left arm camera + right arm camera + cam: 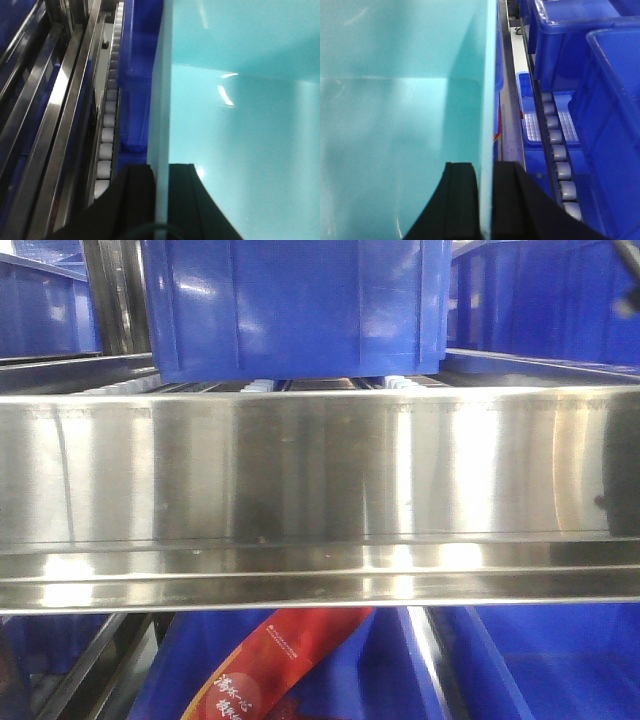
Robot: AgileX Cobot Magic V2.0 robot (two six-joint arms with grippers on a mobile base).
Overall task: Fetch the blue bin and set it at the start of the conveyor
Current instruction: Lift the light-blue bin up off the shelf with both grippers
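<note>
Our left gripper (pixel 161 172) pinches the left wall of the blue bin (pixel 240 125), one finger inside and one outside. Our right gripper (pixel 486 170) clasps the opposite wall likewise. We see the bin between the shelf's roller tracks (pixel 559 155), with dark blue crates (pixel 570 45) near its right side.

A shiny stainless-steel shelf (pixel 320 500) spans the front view with its broad rail. On the level above the rail, a dark blue crate (pixel 295 305) sits on roller tracks (pixel 106 145). More crates (pixel 570 45) stand along the rollers, and lower crates (pixel 540 660) sit below the rail.
</note>
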